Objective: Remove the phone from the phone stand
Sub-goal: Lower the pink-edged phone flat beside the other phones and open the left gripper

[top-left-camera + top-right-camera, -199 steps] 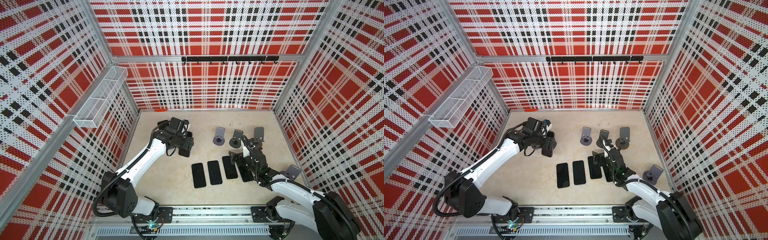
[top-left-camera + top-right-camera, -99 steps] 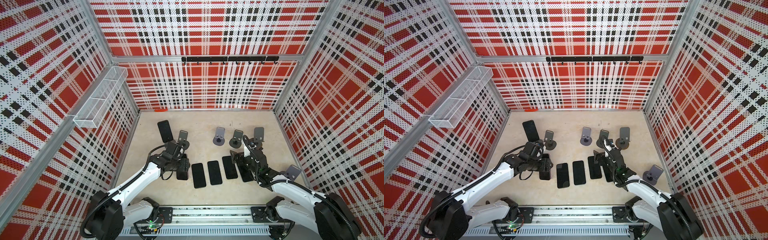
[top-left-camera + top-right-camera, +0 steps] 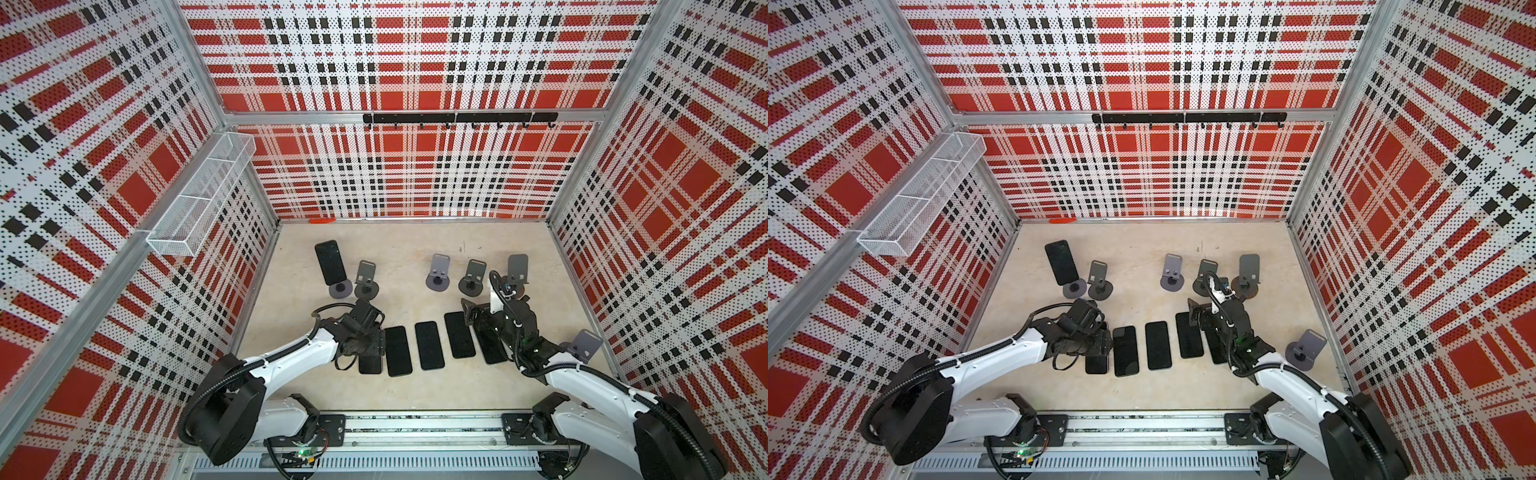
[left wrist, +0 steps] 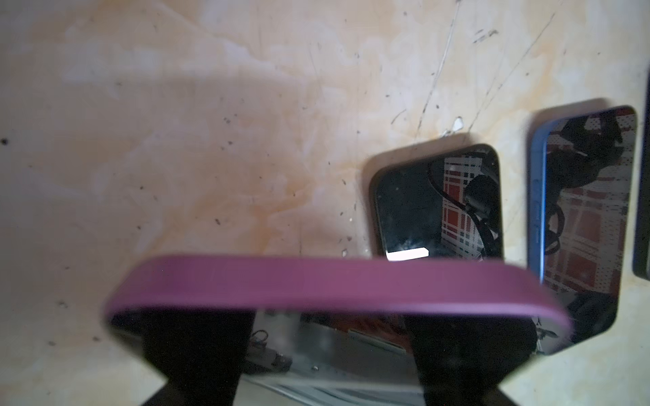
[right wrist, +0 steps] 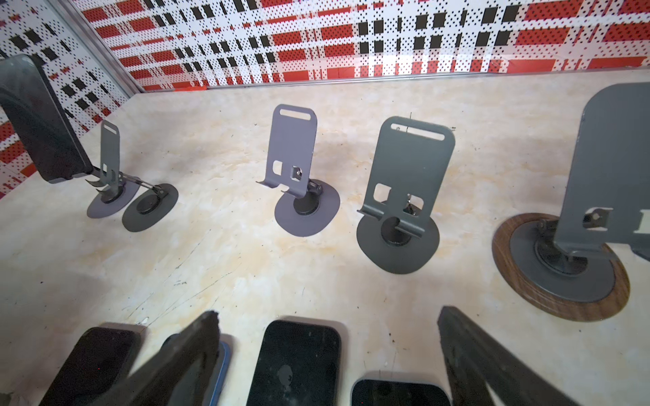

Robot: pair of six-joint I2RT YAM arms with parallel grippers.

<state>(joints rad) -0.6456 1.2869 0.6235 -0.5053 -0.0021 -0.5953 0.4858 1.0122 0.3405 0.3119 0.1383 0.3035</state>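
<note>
Left pincer (image 4: 332,318) is clenched on the purple-cased phone (image 4: 334,281). In the left wrist view its two dark fingers (image 4: 197,351) show against the phone's glass, with the purple edge running across above them. In both top views this pincer sits low over the bench (image 3: 395,249) at the left end of a row of phones lying flat. One end of the purple-cased phone pokes out from under it, just beside the dark-cased phone (image 3: 398,350). Whether the held phone touches the bench I cannot tell. Next along the row after the dark-cased phone lies a blue-cased phone (image 4: 591,228), then two more, the last partly hidden under the right arm.

Right pincer (image 5: 327,328) is released, its jaws spread wide with nothing between them, poised above the right end of that row.

At the back left a black phone (image 3: 330,262) leans tilted on a phone stand (image 3: 340,289). Just beside that stand is a bare stand (image 3: 365,279). Three more bare stands (image 3: 438,274) line up across the back, the rightmost on a wooden ring (image 5: 580,314). A sixth stand (image 3: 584,347) sits near the right wall, apart from the rest.
</note>
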